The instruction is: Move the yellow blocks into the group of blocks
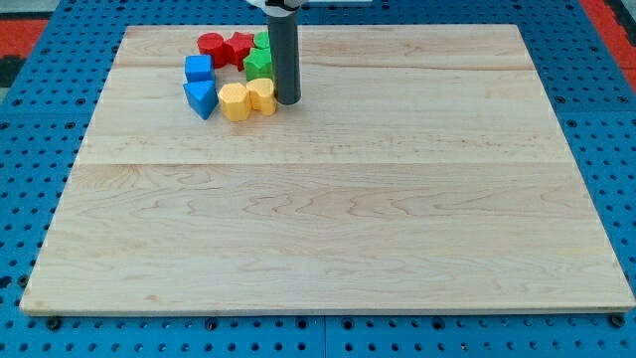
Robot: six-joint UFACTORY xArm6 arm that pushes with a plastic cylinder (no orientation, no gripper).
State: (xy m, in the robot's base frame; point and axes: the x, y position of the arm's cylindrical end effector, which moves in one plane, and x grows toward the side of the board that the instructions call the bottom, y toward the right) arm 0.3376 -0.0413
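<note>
Two yellow blocks lie side by side near the view's top left: a six-sided one (235, 101) and a smaller one (262, 95) to its right. My tip (287, 100) stands right next to the smaller yellow block, on its right side. Left of them sit a blue cube (199, 69) and a blue wedge-like block (201, 97). Above are a red round block (211, 45) and a red star-like block (238, 46). Two green blocks (260, 64) sit just left of the rod, partly hidden by it.
The wooden board (328, 219) lies on a blue perforated table (30, 149). The rod's mount (281, 5) shows at the view's top edge.
</note>
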